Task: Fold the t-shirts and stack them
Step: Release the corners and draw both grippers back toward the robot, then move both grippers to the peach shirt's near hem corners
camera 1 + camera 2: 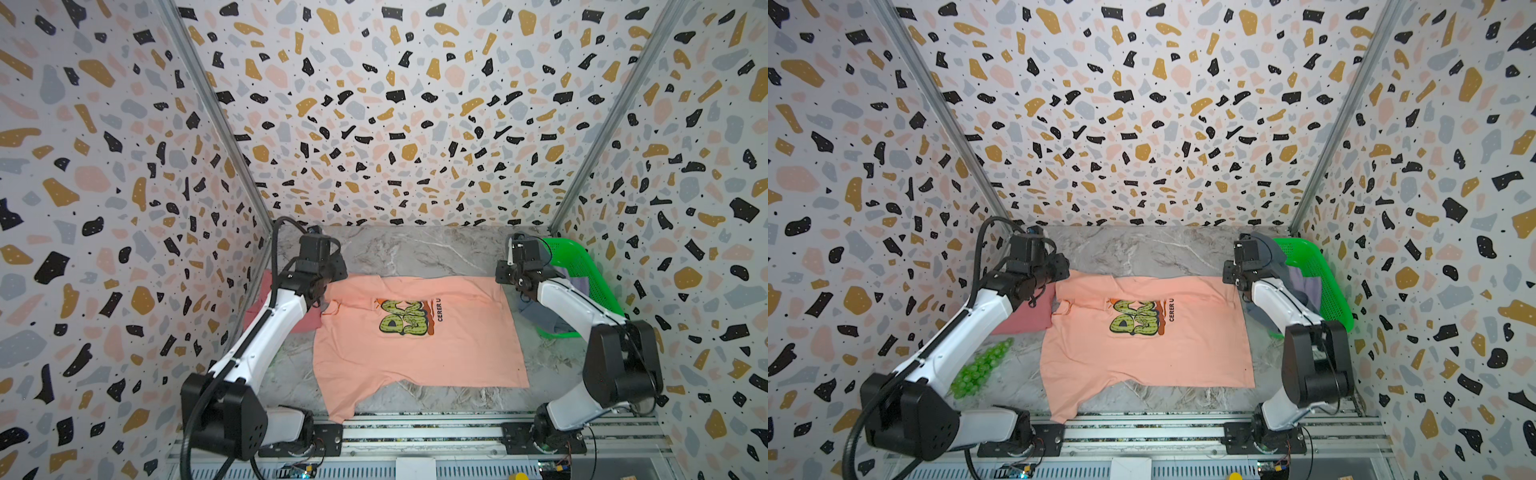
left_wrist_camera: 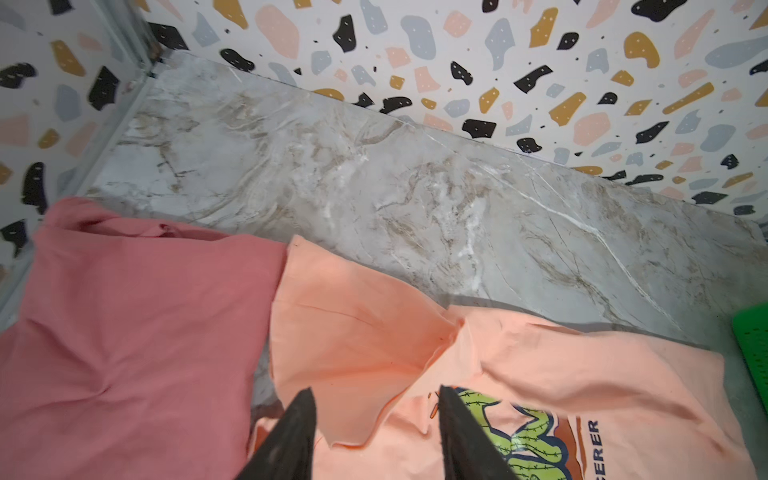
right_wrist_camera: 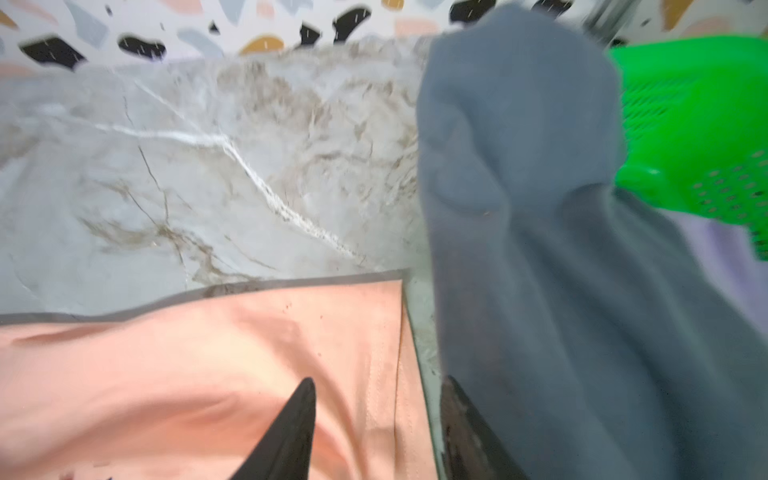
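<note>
The peach-orange t-shirt (image 1: 415,332) (image 1: 1150,336) lies spread flat, print up, in the middle of the marble table. My left gripper (image 2: 376,395) (image 1: 322,291) hovers open over its folded-in sleeve near the collar, holding nothing. My right gripper (image 3: 376,380) (image 1: 519,286) is open above the shirt's far right hem corner (image 3: 374,316), also empty. A folded dusty rose-red t-shirt (image 2: 124,332) (image 1: 1030,316) lies at the left, partly under the left arm. A slate blue-grey t-shirt (image 3: 540,249) (image 1: 536,316) hangs out of the basket, with a pale lavender one (image 1: 1308,286) behind it.
A bright green perforated basket (image 1: 582,257) (image 1: 1320,270) stands tilted at the back right against the wall. A cluster of small green balls (image 1: 980,368) lies at the front left beside the left arm. Patterned walls close in three sides; a metal rail (image 1: 415,432) runs along the front.
</note>
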### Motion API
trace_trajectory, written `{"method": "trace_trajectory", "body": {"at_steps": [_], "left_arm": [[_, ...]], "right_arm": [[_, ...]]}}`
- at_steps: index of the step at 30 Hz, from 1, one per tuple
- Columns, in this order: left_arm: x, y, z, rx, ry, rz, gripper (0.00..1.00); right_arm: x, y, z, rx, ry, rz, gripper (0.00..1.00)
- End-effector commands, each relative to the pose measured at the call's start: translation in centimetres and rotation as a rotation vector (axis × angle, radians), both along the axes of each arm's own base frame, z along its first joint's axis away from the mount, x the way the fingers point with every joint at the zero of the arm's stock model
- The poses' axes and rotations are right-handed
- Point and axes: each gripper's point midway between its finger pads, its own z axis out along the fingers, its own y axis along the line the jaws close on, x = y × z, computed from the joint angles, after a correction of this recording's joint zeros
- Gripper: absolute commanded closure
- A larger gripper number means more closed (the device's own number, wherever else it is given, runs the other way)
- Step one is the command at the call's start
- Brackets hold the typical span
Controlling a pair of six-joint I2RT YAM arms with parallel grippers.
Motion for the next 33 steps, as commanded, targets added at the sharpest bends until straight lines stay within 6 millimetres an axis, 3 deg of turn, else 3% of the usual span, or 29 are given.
{"method": "trace_trajectory", "body": {"at_steps": [1, 4, 7, 10, 13, 16, 21, 28, 31, 33], "left_arm": [[0.3, 1.9, 3.3, 0.036, -0.126, 0.084, 0.45], [1.4, 1.0, 2.2, 0.039, -0.08, 0.04, 0.44], [2.7, -0.6, -0.4, 0.002, -0.017, -0.016, 0.42], [3.7, -1.8, -3.9, -0.013, 0.07, -0.061, 0.41], [4.2, -3.0, -8.1, -0.017, 0.165, -0.108, 0.41], [5.0, -4.0, -11.4, -0.023, 0.214, -0.145, 0.41], [5.5, -4.4, -16.1, -0.017, 0.314, -0.153, 0.42], [4.3, -3.8, -21.8, 0.027, 0.462, -0.149, 0.43], [5.4, -3.9, -23.2, 0.03, 0.476, -0.146, 0.43], [7.3, -4.3, -23.9, 0.02, 0.469, -0.142, 0.43]], "right_arm": [[0.5, -0.9, 5.9, 0.018, -0.164, -0.061, 0.49], [1.6, 0.5, 5.4, 0.058, -0.137, -0.018, 0.49], [2.2, 3.1, 3.2, 0.126, -0.073, 0.041, 0.49], [1.9, 6.0, -0.1, 0.181, 0.021, 0.117, 0.49], [1.3, 7.6, -4.4, 0.223, 0.134, 0.144, 0.5], [0.6, 7.9, -8.5, 0.228, 0.232, 0.135, 0.51], [0.8, 7.8, -12.9, 0.197, 0.317, 0.134, 0.51], [1.6, 7.3, -17.3, 0.143, 0.412, 0.108, 0.52], [2.4, 6.7, -18.8, 0.138, 0.448, 0.073, 0.52], [3.8, 6.1, -19.4, 0.161, 0.454, 0.039, 0.52]]}}
